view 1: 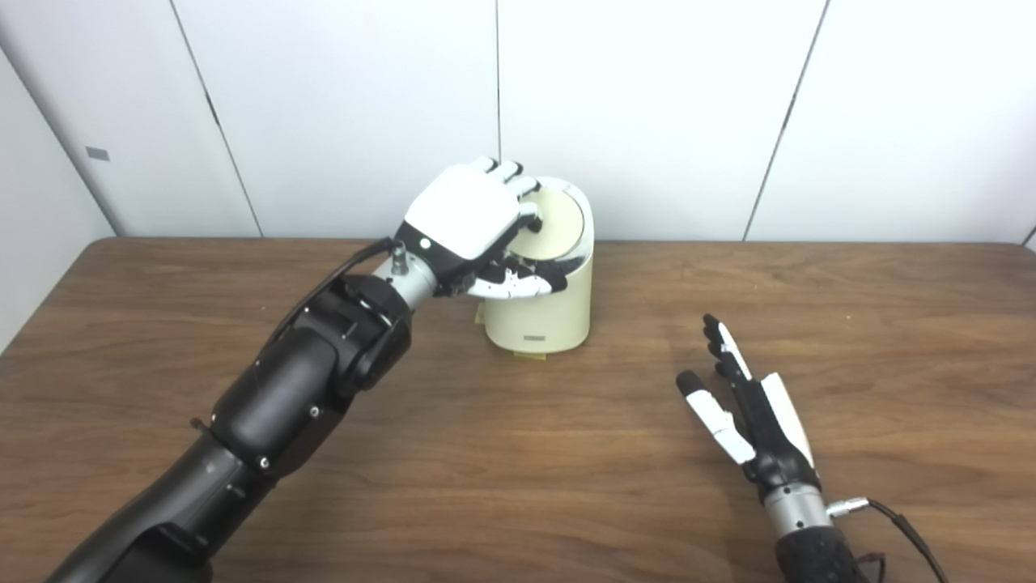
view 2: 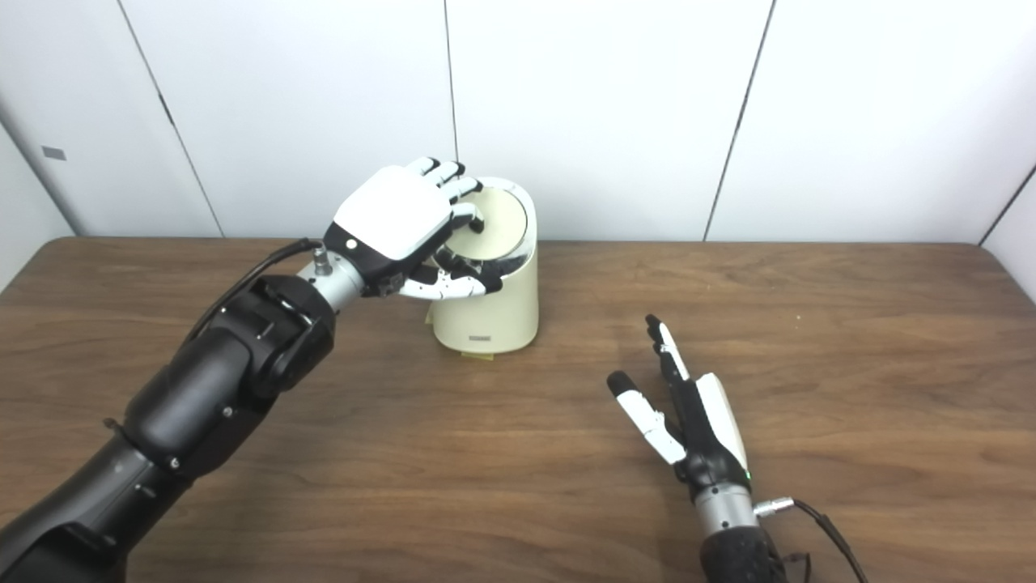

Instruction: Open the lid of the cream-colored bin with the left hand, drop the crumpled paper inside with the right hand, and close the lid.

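— Position and condition of the cream-colored bin [view 1: 541, 312]?

— It is found upright toward the far middle of the wooden table [view 1: 518, 453], close to the white wall panels [view 1: 647, 105]. Its round lid [view 1: 557, 220] is seen lying flat on top, down. The interior is hidden; contents cannot be determined.

— The left hand [view 1: 473, 219]?

— It is draped over the bin's left rim, fingers [view 1: 528, 217] curled onto the lid, thumb [view 1: 526, 283] laid against the front wall just under the rim. The lid edge is not pinched between them.

— The right hand [view 2: 688, 409]?

— It is held well apart from the bin, low over the table to the right, fingers extended and spread, nothing held.
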### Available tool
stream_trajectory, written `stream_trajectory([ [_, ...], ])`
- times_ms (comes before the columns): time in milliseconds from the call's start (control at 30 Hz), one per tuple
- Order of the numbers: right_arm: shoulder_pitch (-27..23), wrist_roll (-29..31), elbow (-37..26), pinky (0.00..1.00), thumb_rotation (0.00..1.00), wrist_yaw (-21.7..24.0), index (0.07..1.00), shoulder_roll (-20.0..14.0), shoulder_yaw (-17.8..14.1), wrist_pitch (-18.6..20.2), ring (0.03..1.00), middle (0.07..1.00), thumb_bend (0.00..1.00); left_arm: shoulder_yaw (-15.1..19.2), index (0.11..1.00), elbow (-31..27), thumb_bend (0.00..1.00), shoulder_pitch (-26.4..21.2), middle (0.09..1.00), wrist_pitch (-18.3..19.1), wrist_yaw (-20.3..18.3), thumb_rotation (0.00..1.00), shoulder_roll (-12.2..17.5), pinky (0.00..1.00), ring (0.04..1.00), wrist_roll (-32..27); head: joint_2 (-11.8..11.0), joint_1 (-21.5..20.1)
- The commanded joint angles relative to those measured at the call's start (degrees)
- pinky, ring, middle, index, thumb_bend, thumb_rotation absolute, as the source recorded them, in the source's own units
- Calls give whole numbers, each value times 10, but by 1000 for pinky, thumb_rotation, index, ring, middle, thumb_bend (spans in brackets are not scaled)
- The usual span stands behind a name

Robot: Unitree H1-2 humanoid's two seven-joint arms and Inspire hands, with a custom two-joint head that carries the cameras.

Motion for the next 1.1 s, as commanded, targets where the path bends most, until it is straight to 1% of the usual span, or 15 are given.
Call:
stream_trajectory([
  [0,-15,-2,-22,920,1000,-1,982,-3,-4,-2,953,965,653,-16,751,15,586,3,954,-15,2,1000,8,986,985,30,1,-1],
  [67,-17,3,-19,922,1000,-2,982,-2,-6,-5,957,968,650,-25,795,19,574,7,993,-19,10,1000,9,998,998,50,2,-1],
  [133,-20,6,-18,923,1000,-4,982,0,-8,-8,958,969,652,-34,807,21,566,10,999,-24,16,1000,11,1000,1000,68,2,0],
  [233,-23,4,-19,933,1000,-5,985,1,-11,-3,962,971,640,-42,812,18,564,12,1000,-28,8,1000,14,1000,1000,83,2,0],
  [367,-25,7,-19,943,1000,-3,985,3,-12,-2,963,970,640,-35,786,18,559,16,1000,-30,12,1000,12,1000,1000,74,1,-1],
  [433,-27,7,-15,936,1000,-4,984,3,-13,-3,956,968,640,-25,778,19,553,19,995,-30,19,1000,9,1000,1000,58,-2,-1],
  [500,-29,6,-10,924,1000,-6,984,3,-13,-5,948,966,642,-9,771,20,544,19,975,-30,27,1000,4,1000,997,30,-3,-1],
  [600,-32,6,-6,916,1000,-7,983,3,-13,-7,951,965,642,16,777,13,544,17,915,-31,31,1000,-1,971,956,-11,-5,-1],
  [667,-33,3,-5,919,1000,-6,985,3,-11,-4,955,968,641,32,776,10,531,18,877,-39,51,1000,-5,933,926,-34,-7,-1],
  [733,-35,0,-4,913,1000,-6,986,2,-10,-1,954,968,640,56,777,1,508,20,840,-46,79,917,-11,853,878,-62,-8,0],
  [800,-37,1,-1,912,1000,-7,986,3,-10,-1,955,969,644,83,779,-11,495,24,825,-48,93,866,-20,792,856,-93,-10,0],
  [833,-38,2,2,913,1000,-7,985,3,-11,-2,956,970,653,98,782,-17,482,25,817,-46,94,832,-26,742,835,-109,-12,1],
  [933,-40,4,6,917,1000,-8,985,2,-11,-3,958,971,652,134,822,-39,461,31,826,-34,87,844,-40,713,811,-142,-13,2],
  [967,-41,4,9,917,1000,-8,985,2,-12,-5,958,971,653,146,838,-48,447,33,833,-29,82,863,-44,712,815,-154,-15,3],
  [1067,-44,2,15,918,1000,-10,984,0,-11,-8,957,969,654,174,858,-74,446,42,852,-6,63,820,-53,763,853,-181,-17,3],
])
